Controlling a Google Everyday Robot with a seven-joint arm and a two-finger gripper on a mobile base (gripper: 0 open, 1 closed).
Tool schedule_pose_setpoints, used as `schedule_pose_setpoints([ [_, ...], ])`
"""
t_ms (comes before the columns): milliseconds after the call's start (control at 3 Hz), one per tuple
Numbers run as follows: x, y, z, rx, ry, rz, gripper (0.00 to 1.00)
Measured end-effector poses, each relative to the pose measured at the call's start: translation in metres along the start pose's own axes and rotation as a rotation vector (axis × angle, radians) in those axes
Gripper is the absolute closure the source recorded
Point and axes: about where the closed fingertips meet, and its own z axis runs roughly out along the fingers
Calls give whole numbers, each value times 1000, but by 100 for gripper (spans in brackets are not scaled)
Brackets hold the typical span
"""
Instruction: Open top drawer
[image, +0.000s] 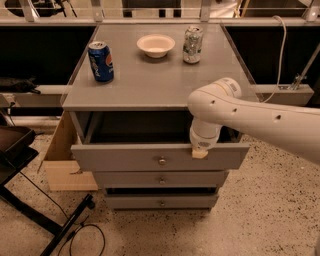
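Note:
The top drawer (125, 158) is a wide grey flat front with a small round metal knob (161, 161) at its centre. It stands pulled out from the cabinet, with a dark gap behind its upper edge. My gripper (200, 152) hangs down from the white arm (250, 117) at the drawer front's upper edge, right of the knob. A tan fingertip (199, 153) rests against the front. Two smaller grey drawer fronts (160, 179) with like knobs sit below, closed.
On the grey cabinet top (150, 80) stand a blue soda can (101, 61), a white bowl (156, 45) and a silver can (192, 44). A cardboard box (62, 160) sits left of the cabinet. A black stand leg and cable (65, 227) lie on the speckled floor.

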Motion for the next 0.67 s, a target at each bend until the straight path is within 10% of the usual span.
schedule_pose_setpoints([
  [667, 2, 9, -1, -12, -6, 6, 100],
])
